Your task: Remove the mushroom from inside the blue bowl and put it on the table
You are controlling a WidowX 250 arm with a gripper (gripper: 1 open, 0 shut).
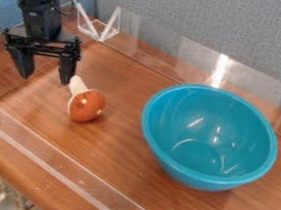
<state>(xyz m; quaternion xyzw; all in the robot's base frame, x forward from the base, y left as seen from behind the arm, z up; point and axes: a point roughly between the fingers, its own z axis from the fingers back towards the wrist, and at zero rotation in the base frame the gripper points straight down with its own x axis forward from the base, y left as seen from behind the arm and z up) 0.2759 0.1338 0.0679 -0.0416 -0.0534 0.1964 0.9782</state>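
The mushroom [85, 102] lies on its side on the table [110, 143], reddish-brown cap toward the front, pale stem pointing back-left. My gripper [43, 64] hangs open just above and behind it, pointing down, fingers spread wide with nothing between them. One fingertip is near the stem's end, apart from it. The blue bowl [210, 137] stands to the right, and nothing shows inside it.
Low clear acrylic walls [180, 51] edge the tabletop at the back, left and front. A grey fabric panel stands behind. Bare wood lies between mushroom and bowl.
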